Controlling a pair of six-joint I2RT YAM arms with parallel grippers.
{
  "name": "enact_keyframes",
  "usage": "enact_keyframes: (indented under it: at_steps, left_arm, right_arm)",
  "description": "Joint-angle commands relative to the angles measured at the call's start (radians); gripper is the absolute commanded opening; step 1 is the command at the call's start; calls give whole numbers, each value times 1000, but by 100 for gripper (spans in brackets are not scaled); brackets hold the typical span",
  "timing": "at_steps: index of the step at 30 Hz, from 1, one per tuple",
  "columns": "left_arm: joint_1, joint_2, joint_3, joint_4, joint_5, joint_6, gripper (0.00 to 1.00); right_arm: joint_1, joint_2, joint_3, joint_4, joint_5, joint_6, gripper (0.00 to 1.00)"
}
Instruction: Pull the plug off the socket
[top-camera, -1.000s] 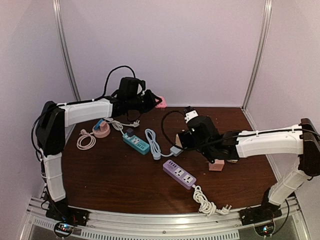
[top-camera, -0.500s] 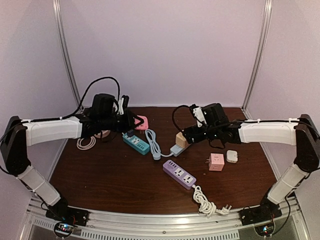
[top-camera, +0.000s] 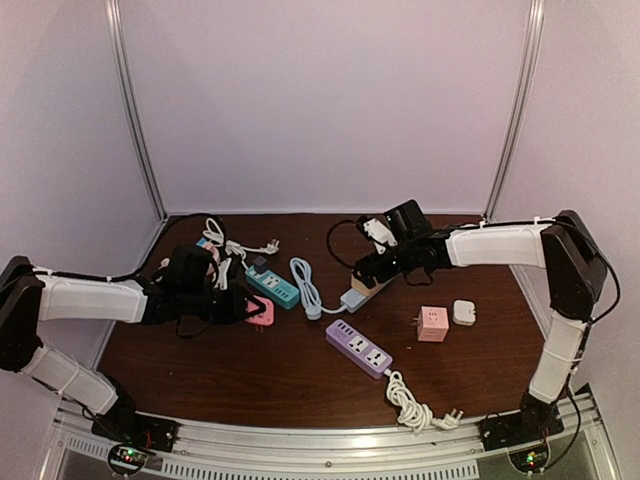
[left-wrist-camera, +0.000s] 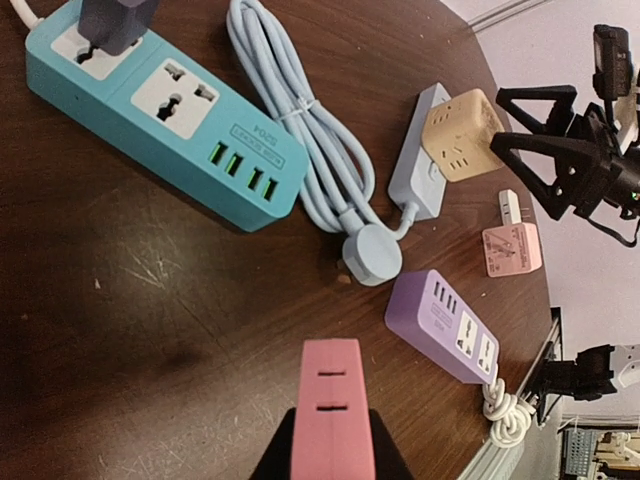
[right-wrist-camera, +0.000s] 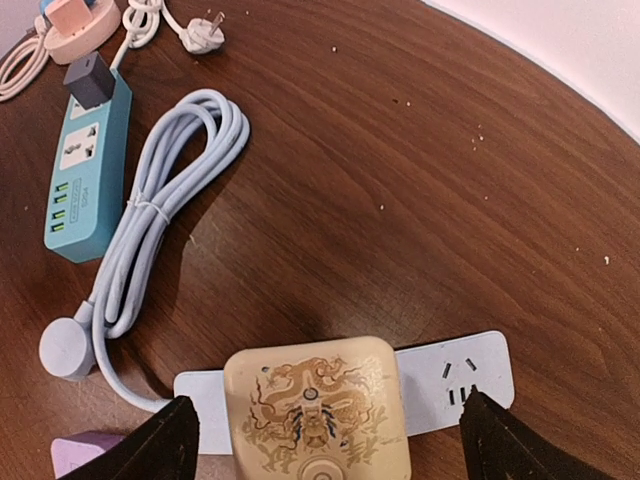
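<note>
Left gripper (left-wrist-camera: 332, 452) dropped, gripping pink adapter (left-wrist-camera: 330, 385), right gripper (right-wrist-camera: 325, 410) spread astride beige plug (right-wrist-camera: 315, 395), socket (right-wrist-camera: 460, 375) crosswise

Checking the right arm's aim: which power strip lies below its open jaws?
The pale blue strip, the one carrying the beige cube adapter; the teal strip holds a dark charger, and the purple strip holds nothing.

No word, brand or number can be read for certain. In the left wrist view, the teal power strip (left-wrist-camera: 165, 110) at the upper left of the frame carries a short printed mark just beside its green USB ports (left-wrist-camera: 245, 168), too small to make out. In the right wrist view, the beige cube plug (right-wrist-camera: 318, 405) at bottom centre bears an ornamental line drawing and a small emblem, with no legible letters.
</note>
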Motion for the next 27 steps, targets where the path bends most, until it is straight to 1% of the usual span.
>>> enact_keyframes:
  at_steps: [1, 6, 13, 14, 19, 22, 23, 27]
  left_arm:
    - [11, 20, -20, 88, 52, -3, 9]
    - [11, 66, -42, 119, 54, -20, 10]
    - [11, 124, -61, 160, 58, -35, 15]
    - [11, 131, -63, 166, 59, -36, 16]
    - [12, 147, -65, 161, 51, -38, 21]
    - [12, 144, -64, 133, 25, -35, 26]
    - [12, 144, -64, 123, 17, -34, 30]
    - [12, 135, -61, 73, -28, -19, 40]
  right_arm:
    - [-15, 32, 43, -77, -50, -44, 91]
    - [-15, 35, 41, -93, -80, -30, 87]
    - [-15, 41, 29, -81, -100, -8, 78]
    - [-14, 43, 29, -82, -101, 14, 77]
    - [-10, 46, 26, -79, -95, 43, 70]
    - [1, 42, 23, -75, -82, 53, 67]
    - [4, 42, 22, -75, -75, 57, 66]
    - [26, 43, 20, -78, -45, 72, 62]
